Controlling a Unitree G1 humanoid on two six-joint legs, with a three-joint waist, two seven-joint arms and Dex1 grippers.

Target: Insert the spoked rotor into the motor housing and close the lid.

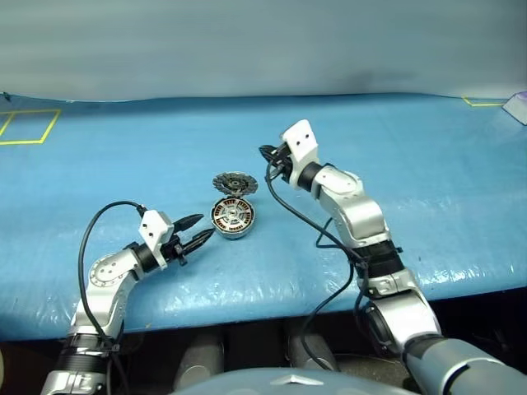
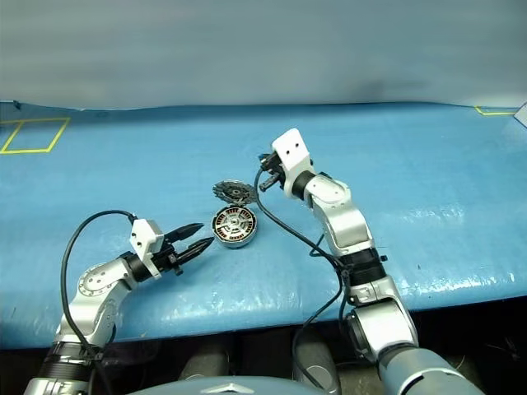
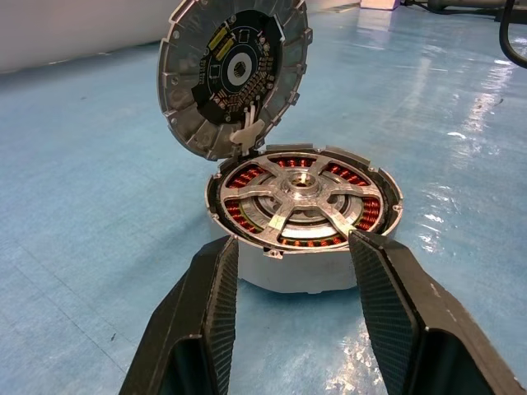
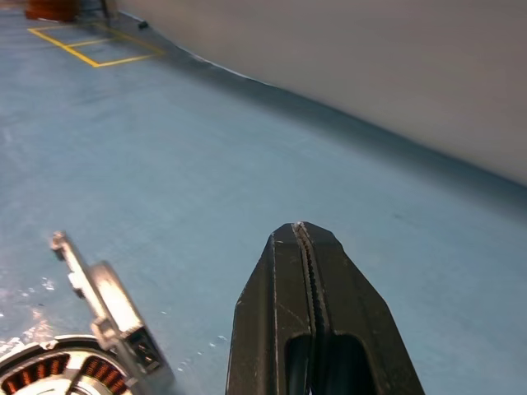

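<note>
The motor housing [image 3: 305, 278] stands on the blue table, its copper windings showing around the rim. The spoked rotor [image 3: 328, 209] lies seated inside it. Behind it the lid [image 3: 235, 70] stands raised at a steep tilt, dark inner face toward the rotor, joined to the housing's far edge. My left gripper [image 1: 206, 226] is open, just short of the housing on its near left side, with nothing between its fingers [image 3: 216, 284]. My right gripper [image 4: 300, 229] is shut on nothing and hovers beyond and to the right of the lid [image 4: 107, 300].
A yellow tape square [image 1: 29, 125] marks the far left of the table. A white object [image 1: 519, 107] sits at the far right edge. Black cables hang from both wrists. The table's front edge [image 1: 247, 309] runs below the arms.
</note>
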